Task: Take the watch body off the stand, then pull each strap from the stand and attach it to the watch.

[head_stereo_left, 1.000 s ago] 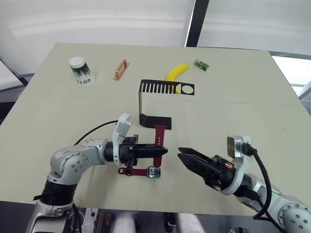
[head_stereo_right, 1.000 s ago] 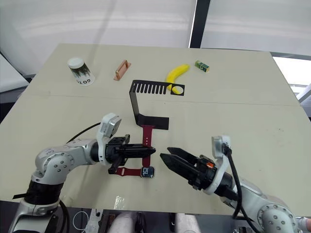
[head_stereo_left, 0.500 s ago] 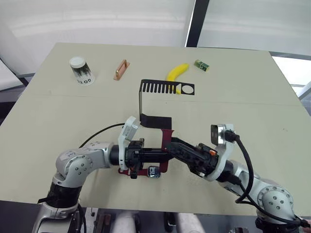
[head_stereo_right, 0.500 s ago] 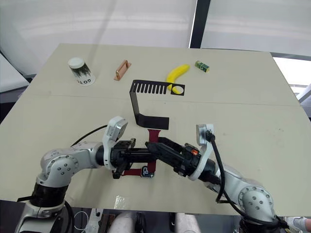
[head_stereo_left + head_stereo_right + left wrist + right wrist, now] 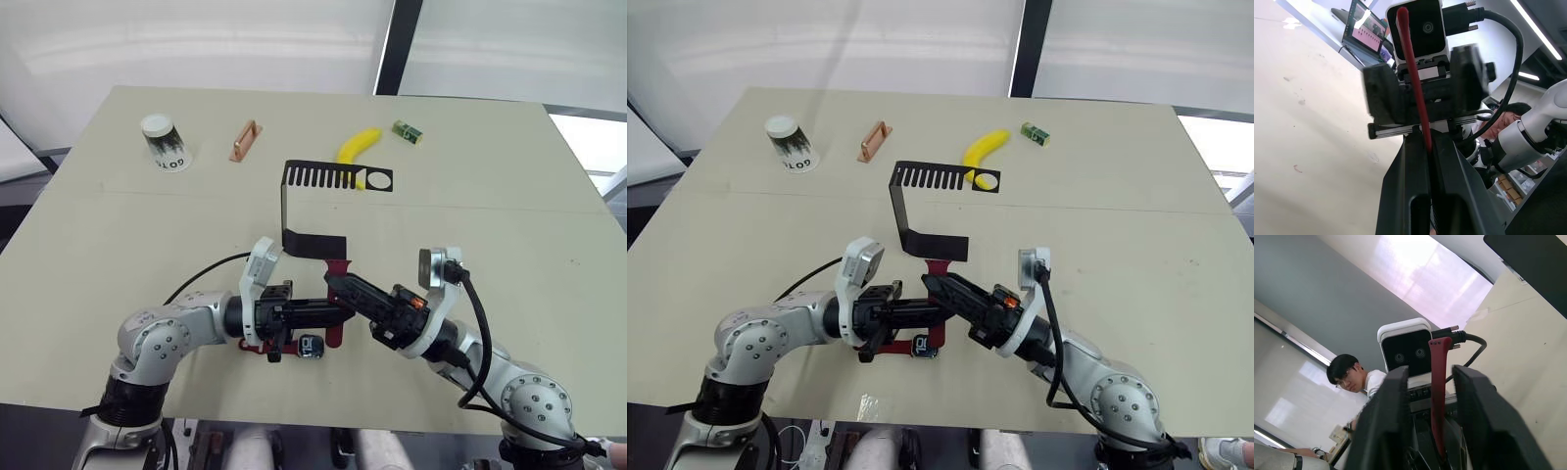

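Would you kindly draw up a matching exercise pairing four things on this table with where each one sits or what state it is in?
Things:
1. paper cup
2. banana
3. loose strap
4. watch body

Places or states:
A. flat on the table near its front edge, a strap joined to it
B. upside down at the table's far left
C. pinched in the left gripper
D. behind the stand, by its round hole

Pairs: 1-B, 2-D, 3-C, 4-A
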Tool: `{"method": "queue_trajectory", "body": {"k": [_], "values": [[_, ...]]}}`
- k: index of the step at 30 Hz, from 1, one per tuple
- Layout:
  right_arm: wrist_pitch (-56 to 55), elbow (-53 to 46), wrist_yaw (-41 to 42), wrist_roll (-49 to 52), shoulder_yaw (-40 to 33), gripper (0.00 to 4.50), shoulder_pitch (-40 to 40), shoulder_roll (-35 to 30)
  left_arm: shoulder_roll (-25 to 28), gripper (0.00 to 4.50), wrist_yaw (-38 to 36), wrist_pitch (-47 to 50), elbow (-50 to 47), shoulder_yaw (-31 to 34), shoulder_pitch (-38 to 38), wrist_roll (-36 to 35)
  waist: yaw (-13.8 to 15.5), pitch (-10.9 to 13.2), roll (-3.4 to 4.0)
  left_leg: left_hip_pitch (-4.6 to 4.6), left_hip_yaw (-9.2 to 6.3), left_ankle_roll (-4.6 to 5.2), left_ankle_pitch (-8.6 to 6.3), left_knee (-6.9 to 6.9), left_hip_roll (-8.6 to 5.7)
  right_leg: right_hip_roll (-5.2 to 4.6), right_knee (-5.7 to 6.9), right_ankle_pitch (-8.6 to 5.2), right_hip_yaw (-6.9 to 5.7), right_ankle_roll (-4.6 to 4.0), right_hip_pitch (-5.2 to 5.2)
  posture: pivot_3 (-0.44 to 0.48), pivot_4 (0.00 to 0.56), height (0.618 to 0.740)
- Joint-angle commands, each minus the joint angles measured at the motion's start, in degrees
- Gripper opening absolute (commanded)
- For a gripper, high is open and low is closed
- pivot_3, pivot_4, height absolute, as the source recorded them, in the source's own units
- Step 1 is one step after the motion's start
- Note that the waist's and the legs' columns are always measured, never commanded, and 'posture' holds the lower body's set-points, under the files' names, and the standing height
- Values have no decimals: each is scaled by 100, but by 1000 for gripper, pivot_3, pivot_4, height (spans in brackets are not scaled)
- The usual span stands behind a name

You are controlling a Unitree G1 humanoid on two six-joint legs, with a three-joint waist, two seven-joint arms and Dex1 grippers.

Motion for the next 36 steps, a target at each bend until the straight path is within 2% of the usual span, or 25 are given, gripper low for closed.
{"method": "queue_trajectory", "body": {"k": [1, 36], "values": [[8, -43, 61, 139, 2, 1098, -62, 21, -34, 0, -16, -115, -237, 42, 5, -89, -1, 0, 0, 0, 0, 0, 0, 0, 0, 0, 0, 0, 0, 0, 0, 0, 150, 729], [-84, 197, 332, 110, -15, 1098, -183, 236, 16, 0, -108, -352, -256, -105, 166, 68, 0, 0, 0, 0, -1, 1, 1, 3, 0, 0, 4, 0, -1, 0, 0, 0, 150, 729]]}}
